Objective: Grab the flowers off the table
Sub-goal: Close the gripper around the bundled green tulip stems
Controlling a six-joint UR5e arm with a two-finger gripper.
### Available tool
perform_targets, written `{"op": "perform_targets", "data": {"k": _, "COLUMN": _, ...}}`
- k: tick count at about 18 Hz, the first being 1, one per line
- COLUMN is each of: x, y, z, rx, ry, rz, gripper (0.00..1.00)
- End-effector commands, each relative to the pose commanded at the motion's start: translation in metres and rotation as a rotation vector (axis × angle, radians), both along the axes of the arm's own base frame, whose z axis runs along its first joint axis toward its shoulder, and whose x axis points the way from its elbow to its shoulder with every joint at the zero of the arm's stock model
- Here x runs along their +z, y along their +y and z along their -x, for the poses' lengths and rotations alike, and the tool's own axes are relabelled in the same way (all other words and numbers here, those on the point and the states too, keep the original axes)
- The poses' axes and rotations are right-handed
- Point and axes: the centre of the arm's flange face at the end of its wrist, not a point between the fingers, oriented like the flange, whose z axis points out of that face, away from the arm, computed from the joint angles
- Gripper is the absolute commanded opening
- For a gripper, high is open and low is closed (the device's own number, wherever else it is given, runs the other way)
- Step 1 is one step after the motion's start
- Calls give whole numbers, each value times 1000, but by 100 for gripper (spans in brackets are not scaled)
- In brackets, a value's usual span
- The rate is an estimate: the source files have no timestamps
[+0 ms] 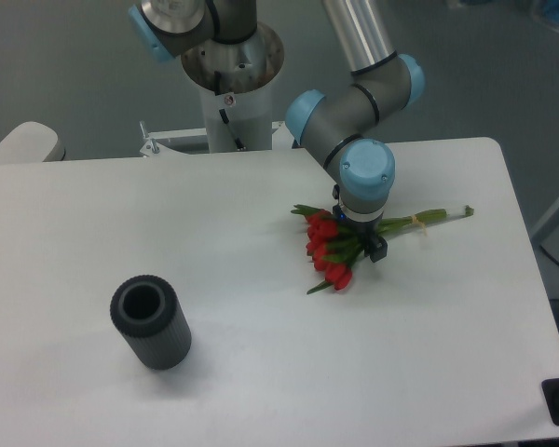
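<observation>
The flowers [327, 262], a bunch of red tulip buds with green leaves, lie on the white table [289, 372] right of centre. Their thin green stems [430, 218] point to the right. My gripper [360, 244] hangs straight down from the arm's blue-capped wrist and sits low over the bunch, where the leaves meet the buds. A dark finger [378, 250] shows at the right side of the bunch. The wrist and leaves hide the fingertips, so I cannot tell whether the jaws are closed on the flowers.
A dark grey ribbed hollow cylinder [151, 323] stands on the table at the front left. The robot's base column [231, 84] rises behind the far table edge. The table's right edge lies close to the stem tips.
</observation>
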Motion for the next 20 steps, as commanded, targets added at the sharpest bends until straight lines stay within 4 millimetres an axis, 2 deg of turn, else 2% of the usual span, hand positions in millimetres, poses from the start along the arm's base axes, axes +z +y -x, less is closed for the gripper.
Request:
{"op": "perform_targets", "data": {"k": 2, "x": 2, "y": 0, "z": 2, "rx": -2, "ry": 2, "rz": -1, "gripper": 71}}
{"op": "perform_targets", "data": {"k": 4, "x": 3, "y": 1, "z": 3, "rx": -3, "ry": 5, "rz": -3, "gripper": 66}}
{"op": "perform_targets", "data": {"k": 7, "x": 5, "y": 1, "z": 5, "rx": -5, "ry": 9, "rz": -4, "gripper": 50}}
{"op": "perform_targets", "data": {"k": 10, "x": 5, "y": 2, "z": 5, "rx": -5, "ry": 10, "rz": -4, "gripper": 40}}
{"op": "perform_targets", "data": {"k": 17, "x": 12, "y": 2, "z": 10, "rx": -3, "ry": 23, "rz": -13, "gripper": 40}}
{"op": "perform_targets", "data": {"k": 19, "x": 26, "y": 5, "z": 14, "rx": -4, "ry": 40, "rz": -23, "gripper": 40}}
{"op": "perform_targets", "data": {"k": 20, "x": 41, "y": 10, "z": 16, "rx": -9, "ry": 61, "rz": -32, "gripper": 40}}
